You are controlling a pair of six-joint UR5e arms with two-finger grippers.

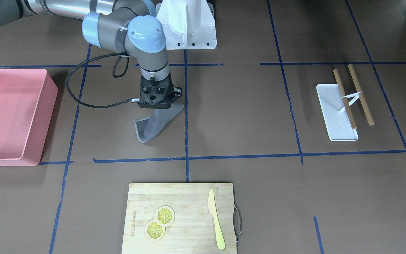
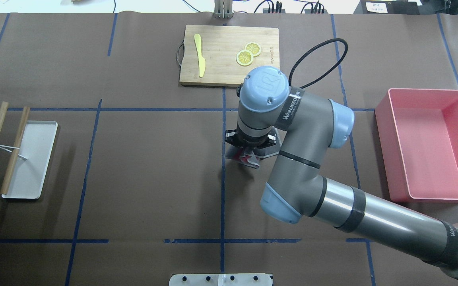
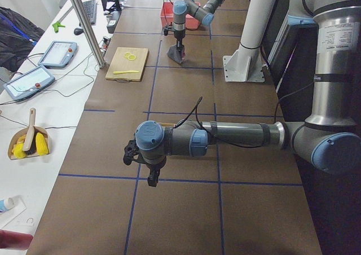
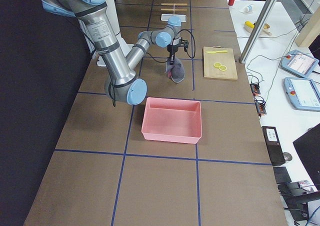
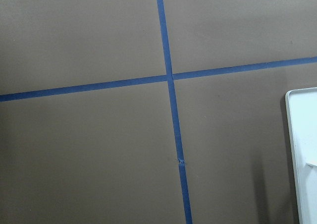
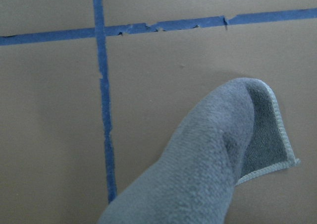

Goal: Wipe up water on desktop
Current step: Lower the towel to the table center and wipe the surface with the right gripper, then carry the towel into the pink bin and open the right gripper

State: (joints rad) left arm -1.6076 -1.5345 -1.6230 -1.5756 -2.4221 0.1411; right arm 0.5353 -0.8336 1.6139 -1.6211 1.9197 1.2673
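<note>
The right jaws clamp the top of a soft grey microfibre cloth (image 1: 155,124) so its tail trails on the matte brown, blue-taped bench (image 1: 241,113) mid-grid for wiping; the left jaws' opening cannot be told.

The wrist hides where the right hand (image 1: 158,106) grips the grey cloth (image 1: 154,124); the pink bin (image 1: 45,121) is cropped.

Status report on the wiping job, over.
Right gripper shut on grey cloth, hanging over desktop. Left gripper far off, state unclear. No water discernible; pink bin, cutting board well apart.
</note>
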